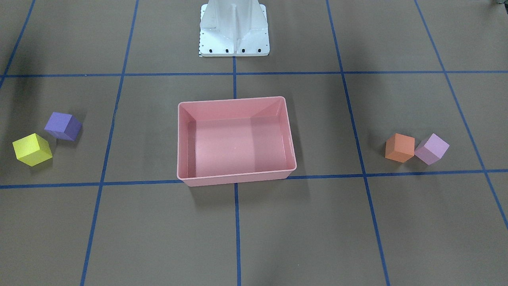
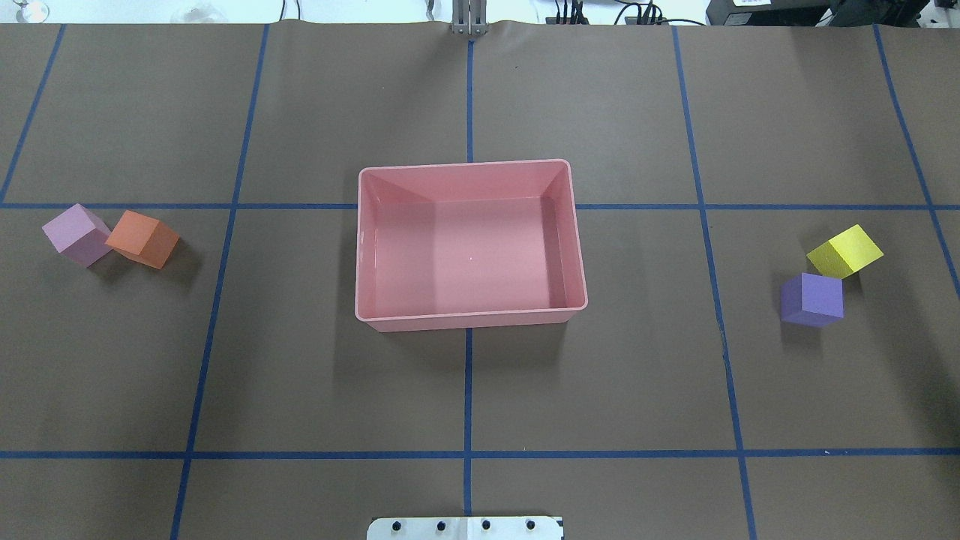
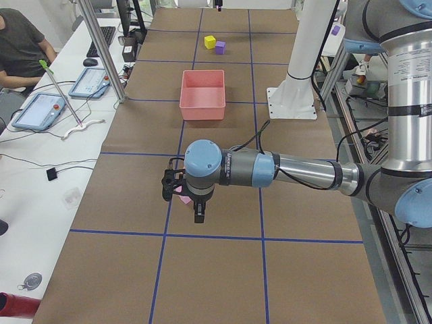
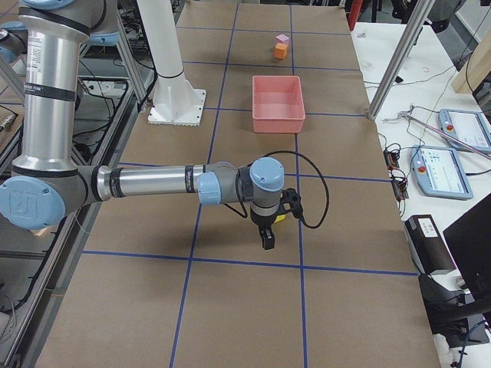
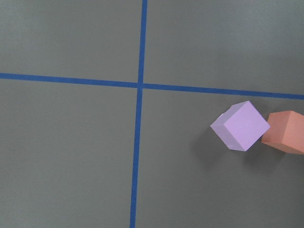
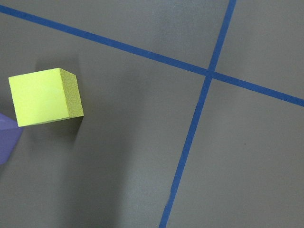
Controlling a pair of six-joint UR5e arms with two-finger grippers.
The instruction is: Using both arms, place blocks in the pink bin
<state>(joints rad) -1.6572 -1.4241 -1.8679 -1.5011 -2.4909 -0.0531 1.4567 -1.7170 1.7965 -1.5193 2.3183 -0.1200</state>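
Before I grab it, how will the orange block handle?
The orange block is a flat-faced cube, so unlikely to roll. Its matte surface probably grips well. It seems to touch the lilac block, so pushing may shift both.

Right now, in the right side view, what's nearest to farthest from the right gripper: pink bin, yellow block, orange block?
From the right gripper:
1. yellow block, on the table close by it.
2. pink bin, at mid-table.
3. orange block, at the far end.

— What do the arms look like?
— The left arm (image 3: 307,173) and the right arm (image 4: 149,182) are grey metal tubes. Just behind the black left claw (image 3: 197,212) and right claw (image 4: 266,238) sit light-blue caps (image 3: 203,157) and looping black cables (image 4: 327,198).
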